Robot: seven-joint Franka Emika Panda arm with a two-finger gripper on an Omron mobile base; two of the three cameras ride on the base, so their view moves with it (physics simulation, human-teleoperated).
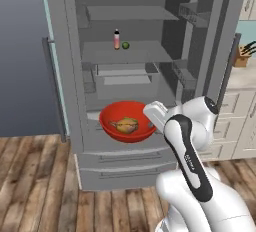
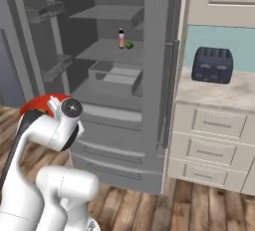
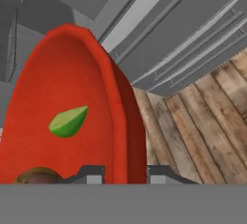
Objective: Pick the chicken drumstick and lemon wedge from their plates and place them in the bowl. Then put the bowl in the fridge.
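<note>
Claw (image 3: 125,172) grips the rim of the red bowl (image 1: 114,117), one fingertip on each side of the wall. Bowl is held at the open fridge (image 1: 75,76), above its drawers. Inside the bowl, just ahead of the claw: lemon wedge (image 3: 68,121) and chicken drumstick (image 1: 125,124).

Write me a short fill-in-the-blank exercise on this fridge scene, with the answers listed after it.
1. The gripper is closed on the rim of the red ____.
2. Inside the bowl lie the chicken drumstick and the ____ wedge.
3. The fridge stands with its doors ____.
4. On the counter beside the fridge sits a dark ____.

Missing words: bowl; lemon; open; toaster
</note>
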